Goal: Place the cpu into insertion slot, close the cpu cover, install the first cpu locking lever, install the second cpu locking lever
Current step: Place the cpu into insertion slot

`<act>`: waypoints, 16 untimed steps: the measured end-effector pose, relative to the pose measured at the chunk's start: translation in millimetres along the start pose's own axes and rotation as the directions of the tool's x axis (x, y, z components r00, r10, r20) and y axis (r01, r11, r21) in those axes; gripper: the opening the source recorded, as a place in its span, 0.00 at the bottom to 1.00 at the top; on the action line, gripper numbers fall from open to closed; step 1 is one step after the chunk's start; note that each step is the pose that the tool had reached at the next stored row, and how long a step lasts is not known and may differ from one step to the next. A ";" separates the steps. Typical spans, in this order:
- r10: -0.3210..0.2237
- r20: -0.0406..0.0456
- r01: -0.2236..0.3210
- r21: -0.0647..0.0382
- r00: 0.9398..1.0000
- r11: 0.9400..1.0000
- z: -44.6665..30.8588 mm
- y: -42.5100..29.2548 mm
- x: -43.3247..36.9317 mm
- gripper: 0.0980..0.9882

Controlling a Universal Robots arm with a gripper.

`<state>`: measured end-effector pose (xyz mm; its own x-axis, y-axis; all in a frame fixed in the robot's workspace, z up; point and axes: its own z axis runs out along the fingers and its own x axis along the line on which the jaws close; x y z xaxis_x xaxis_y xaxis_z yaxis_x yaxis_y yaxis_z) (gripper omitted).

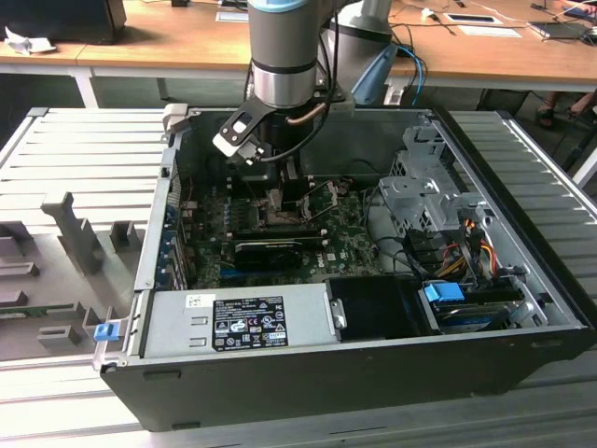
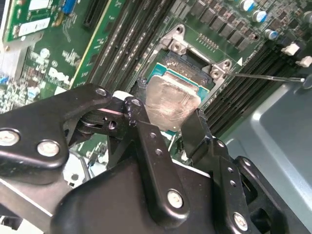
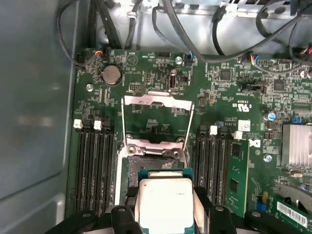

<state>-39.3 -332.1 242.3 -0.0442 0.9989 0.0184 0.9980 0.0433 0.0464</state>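
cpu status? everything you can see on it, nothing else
The cpu is a flat square chip with a dull silver-grey metal top, smudged and faintly scuffed, on a thin green board whose edge shows in both wrist views. The gripper clamps it, with a black finger on each of two opposite sides. It sits metal top up over one edge of the open insertion slot, not seated. I cannot tell whether it touches the rim.

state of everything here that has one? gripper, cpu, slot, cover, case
gripper: shut on the cpu
cpu: held above the insertion slot, not seated
insertion slot: uncovered, empty
cpu cover: swung open, standing up
computer case: open, board exposed
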 end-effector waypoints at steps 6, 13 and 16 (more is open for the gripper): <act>0.012 0.001 -0.012 -0.001 1.000 1.000 9.8 -1.2 -0.1 0.48; 0.038 0.002 -0.038 -0.001 0.999 0.999 24.9 -1.7 3.6 0.48; 0.042 0.002 -0.042 -0.001 0.999 0.999 27.7 -1.7 4.2 0.48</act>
<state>-40.0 -327.4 214.6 -0.0017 0.9998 0.0185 0.9989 0.0009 0.0469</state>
